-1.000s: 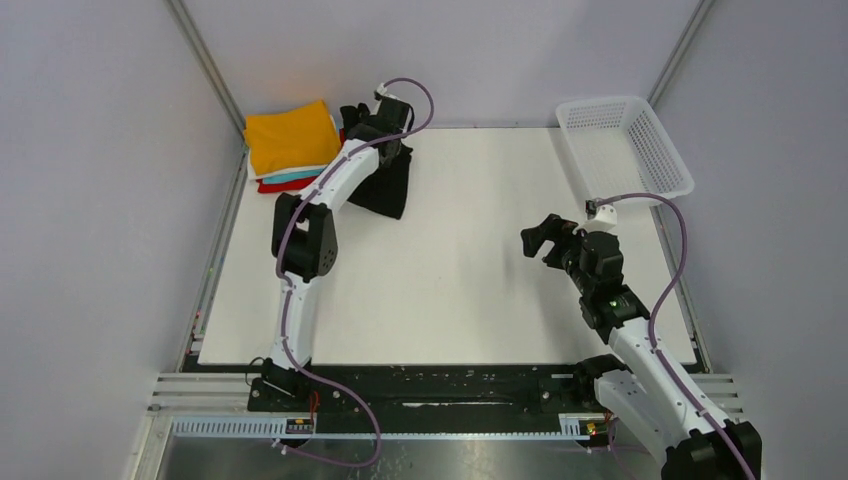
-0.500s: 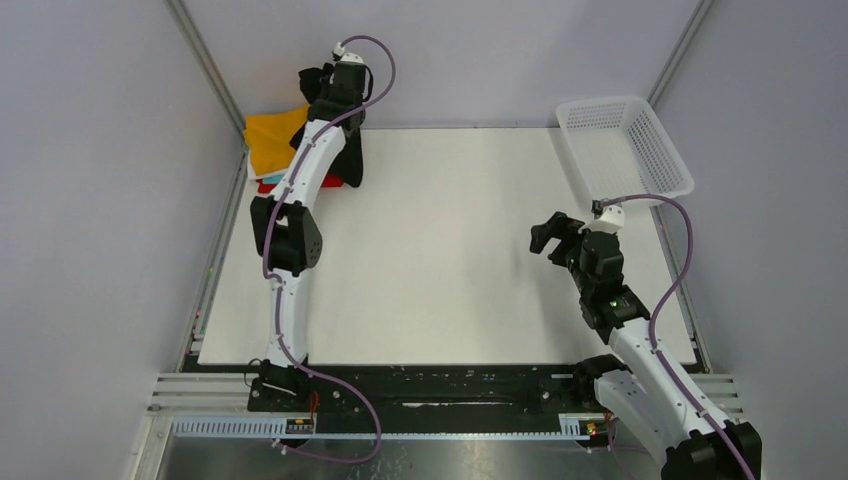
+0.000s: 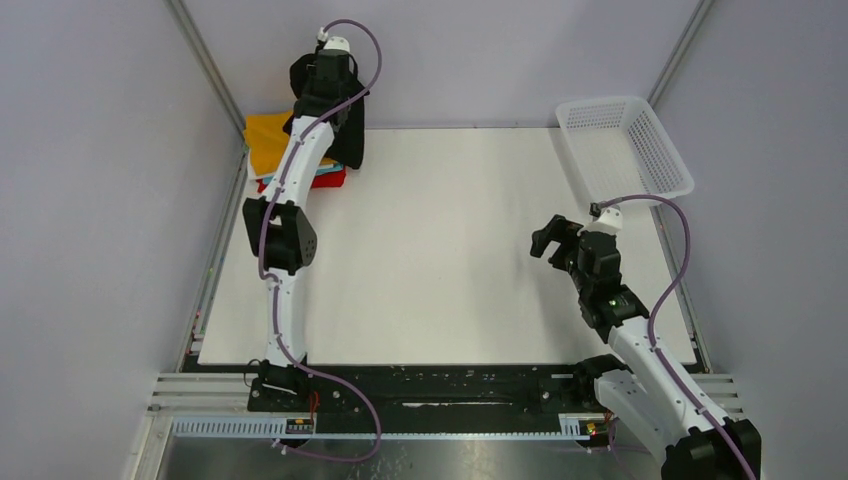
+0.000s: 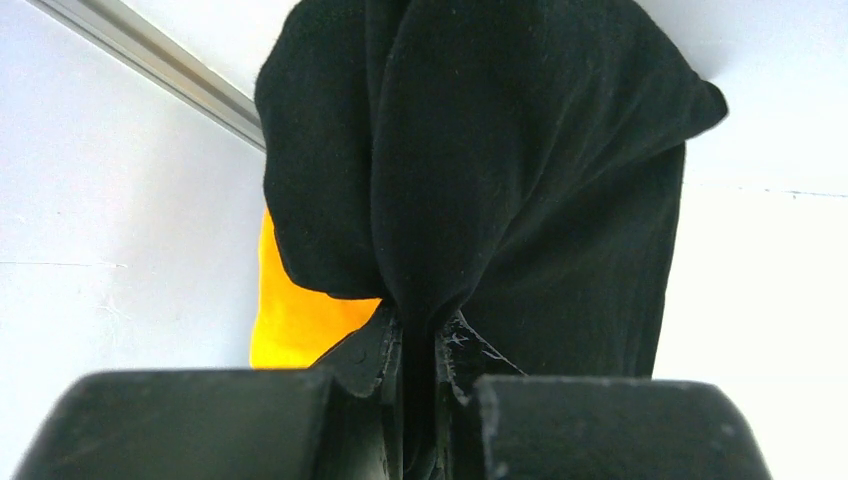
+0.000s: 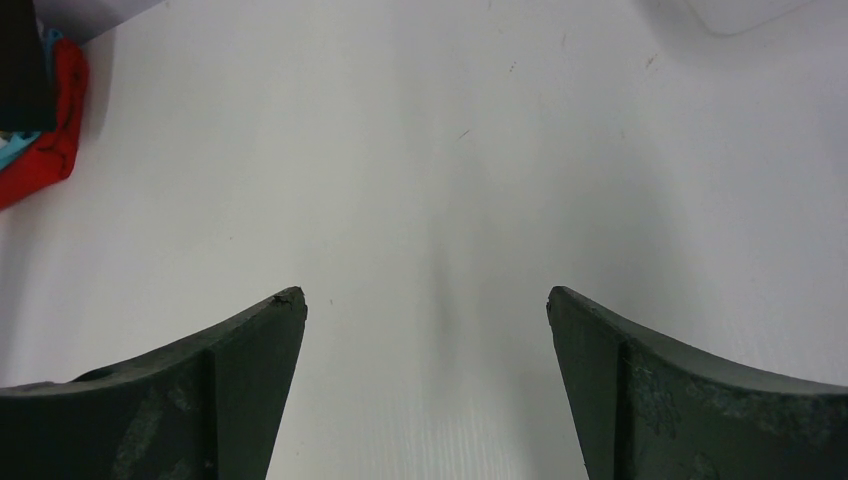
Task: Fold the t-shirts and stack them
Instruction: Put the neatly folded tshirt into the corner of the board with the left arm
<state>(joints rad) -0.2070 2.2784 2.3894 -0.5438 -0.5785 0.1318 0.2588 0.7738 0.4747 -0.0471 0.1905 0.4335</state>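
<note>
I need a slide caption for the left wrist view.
Left tool shut on the hanging black t-shirt, orange shirt behind.

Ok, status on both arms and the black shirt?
Left gripper shut on black shirt, hanging at the stack. Right gripper open, empty. Nothing blocking.

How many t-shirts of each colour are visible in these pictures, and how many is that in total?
black t-shirt: 1, hanging from the left gripper
orange t-shirt: 1, top of the pile
white t-shirt: 1
teal t-shirt: 1
red t-shirt: 1
Total: 5 visible; the pile may hide further layers.
</note>
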